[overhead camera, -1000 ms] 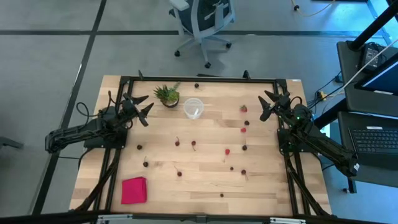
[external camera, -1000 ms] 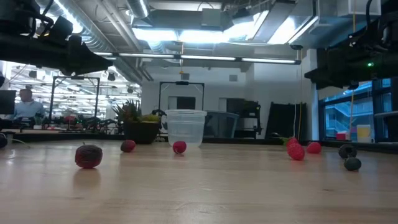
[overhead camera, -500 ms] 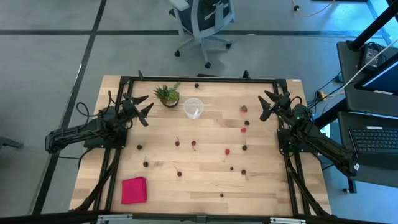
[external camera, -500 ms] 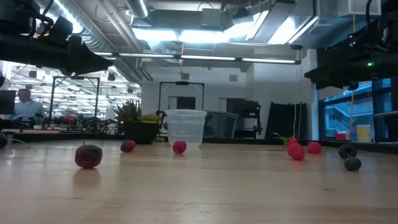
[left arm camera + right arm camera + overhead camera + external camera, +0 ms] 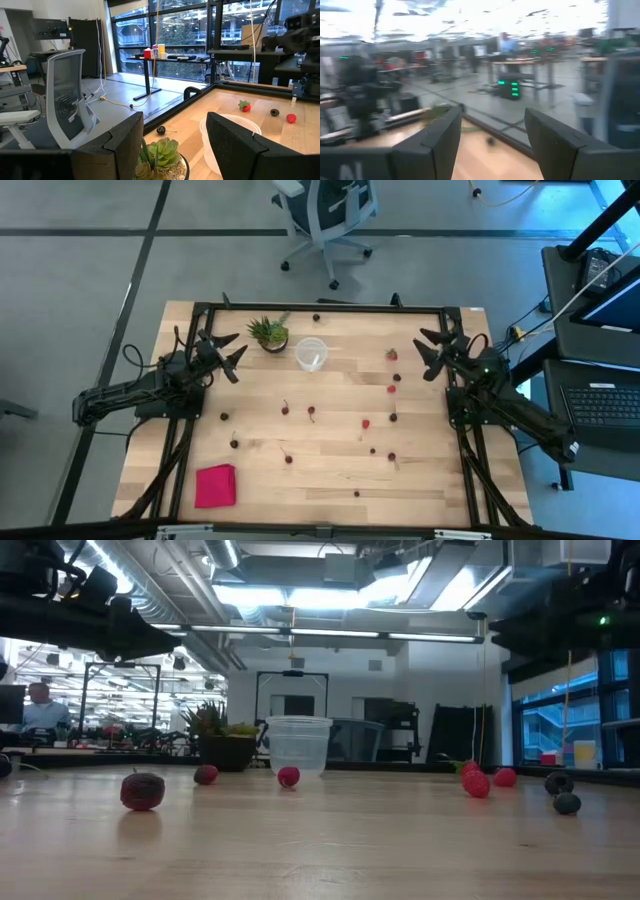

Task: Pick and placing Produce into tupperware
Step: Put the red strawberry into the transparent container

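Note:
The produce, small red and dark fruits (image 5: 366,423), lies scattered over the wooden table, most of it in the middle and right part. The low view shows a dark red one (image 5: 143,790) close by. The clear round tupperware (image 5: 311,353) stands upright on its base near the far edge, beside a potted plant (image 5: 269,333). My left gripper (image 5: 240,344) hovers open above the table's left side, pointing at the plant and tupperware (image 5: 204,142). My right gripper (image 5: 422,350) hovers open above the far right part, near a red fruit (image 5: 391,355).
A flat pink cloth (image 5: 215,485) lies at the near left corner. A black frame (image 5: 320,308) runs along the table's edges. One dark fruit (image 5: 316,317) sits by the far frame. An office chair (image 5: 325,215) stands beyond the table, and a person sits far off (image 5: 40,705).
My right gripper has risen a little above the table's right side, still open. The left gripper, the fruits and the tupperware have kept still.

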You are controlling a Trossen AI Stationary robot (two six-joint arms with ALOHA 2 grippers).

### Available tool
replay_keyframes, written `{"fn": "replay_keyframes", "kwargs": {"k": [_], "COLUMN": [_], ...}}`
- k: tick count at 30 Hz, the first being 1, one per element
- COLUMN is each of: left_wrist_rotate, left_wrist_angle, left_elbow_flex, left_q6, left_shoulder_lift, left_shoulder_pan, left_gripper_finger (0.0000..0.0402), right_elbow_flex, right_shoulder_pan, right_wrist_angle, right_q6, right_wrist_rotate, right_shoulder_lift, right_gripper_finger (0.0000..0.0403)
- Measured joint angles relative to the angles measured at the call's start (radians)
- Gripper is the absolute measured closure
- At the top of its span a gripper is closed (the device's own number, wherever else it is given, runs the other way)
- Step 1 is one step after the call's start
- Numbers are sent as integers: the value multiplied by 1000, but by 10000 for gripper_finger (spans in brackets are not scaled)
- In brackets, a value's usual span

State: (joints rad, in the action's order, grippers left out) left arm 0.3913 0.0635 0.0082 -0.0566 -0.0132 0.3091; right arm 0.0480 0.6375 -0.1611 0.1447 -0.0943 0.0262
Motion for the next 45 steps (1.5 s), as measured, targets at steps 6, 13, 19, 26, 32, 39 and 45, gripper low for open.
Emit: {"fn": "replay_keyframes", "kwargs": {"k": [6, 13, 19, 26, 32, 39, 45], "left_wrist_rotate": [0, 102, 143, 143, 143, 143, 143], "left_wrist_angle": [0, 24, 21, 21, 21, 21, 33], "left_elbow_flex": [0, 0, 0, 0, 0, 0, 0], "left_q6": [0, -67, -84, -85, -85, -85, -84], "left_shoulder_lift": [0, 0, 0, 0, 0, 0, 0], "left_shoulder_pan": [0, 0, 0, 0, 0, 0, 0], "left_gripper_finger": [190, 190, 190, 190, 190, 190, 190], "right_elbow_flex": [146, 305, 377, 430, 498, 655, 700], "right_shoulder_pan": [-43, -95, -170, -183, -182, -182, -148], "right_wrist_angle": [95, 214, 220, 265, 317, 614, 730], "right_q6": [-49, -99, -187, -143, -26, 95, 161], "right_wrist_rotate": [-11, -5, -35, 96, 144, 282, 278], "right_shoulder_lift": [162, 436, 654, 876, 1031, 1167, 1266], "right_gripper_finger": [182, 182, 182, 182, 182, 182, 182]}}
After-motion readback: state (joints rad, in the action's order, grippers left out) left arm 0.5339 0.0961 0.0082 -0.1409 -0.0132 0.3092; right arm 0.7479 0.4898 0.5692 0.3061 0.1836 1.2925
